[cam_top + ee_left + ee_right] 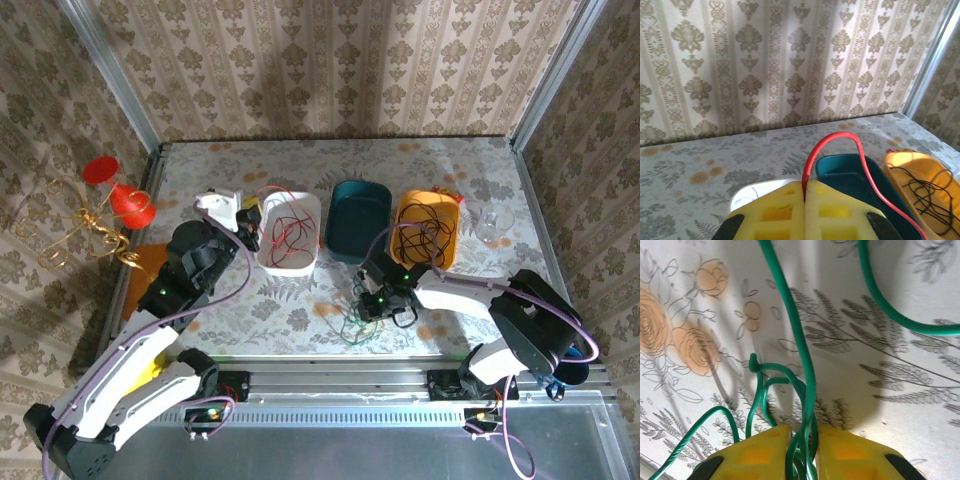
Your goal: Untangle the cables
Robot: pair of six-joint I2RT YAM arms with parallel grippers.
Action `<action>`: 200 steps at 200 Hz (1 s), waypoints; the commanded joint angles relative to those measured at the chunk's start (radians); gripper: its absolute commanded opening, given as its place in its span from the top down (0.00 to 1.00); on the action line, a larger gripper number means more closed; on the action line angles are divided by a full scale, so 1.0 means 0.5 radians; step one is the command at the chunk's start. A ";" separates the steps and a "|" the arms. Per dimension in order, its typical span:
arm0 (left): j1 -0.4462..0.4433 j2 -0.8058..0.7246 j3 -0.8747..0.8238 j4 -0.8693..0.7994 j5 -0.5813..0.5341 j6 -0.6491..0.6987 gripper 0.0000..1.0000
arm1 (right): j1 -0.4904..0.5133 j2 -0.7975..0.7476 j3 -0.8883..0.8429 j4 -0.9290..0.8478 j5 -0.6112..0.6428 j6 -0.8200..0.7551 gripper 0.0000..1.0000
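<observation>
Overhead camera first: the left gripper [246, 228] was raised high above the left side of a white rectangular plastic tray [268, 262], where a thin red cable [290, 232] lay in loose loops below its fingers. The right gripper [372, 304] pointed down at the floral table [300, 300]. A thin green cable [355, 330] was bunched directly under and just behind it. Ahead of that gripper stood a teal plastic tray [335, 215] with nothing visible inside, and ahead to its right an orange tray [452, 235] holding a thin black cable [420, 235].

Left wrist camera: the left gripper [805, 192] had its yellow pads pressed together on the red cable [832, 136], which arched up from the pinch and fell away to the right.

Right wrist camera: the right gripper [802, 437] was part open around several strands of the green cable [800, 345], with a small kinked loop just ahead and left of the pads.

Judging from this, lifting the green cable looked like the step in hand. It would go best raised slowly and straight up, so that the bunched loops could slide free rather than tighten at that kink. The teal tray seemed the likely place for it.
</observation>
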 commanded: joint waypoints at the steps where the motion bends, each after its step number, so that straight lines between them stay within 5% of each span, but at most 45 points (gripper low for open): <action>1: 0.109 0.050 0.073 0.017 0.130 -0.035 1.00 | -0.055 0.006 -0.082 -0.140 0.113 0.048 0.80; 31: 0.218 0.252 0.113 0.080 0.241 -0.052 1.00 | -0.058 -0.009 -0.062 -0.146 0.093 0.029 0.80; 93: 0.368 0.825 0.123 0.389 0.130 -0.034 1.00 | -0.057 -0.151 -0.053 -0.190 0.061 0.020 0.79; 136: 0.406 1.350 0.236 0.296 0.116 -0.069 1.00 | -0.057 -0.302 -0.081 -0.233 0.054 0.017 0.79; 160: 0.379 1.546 0.386 0.191 0.189 -0.034 0.55 | -0.058 -0.340 -0.089 -0.250 0.056 0.017 0.79; 200: 0.217 1.503 0.572 0.045 -0.004 0.141 0.35 | -0.057 -0.371 -0.095 -0.242 0.076 0.033 0.79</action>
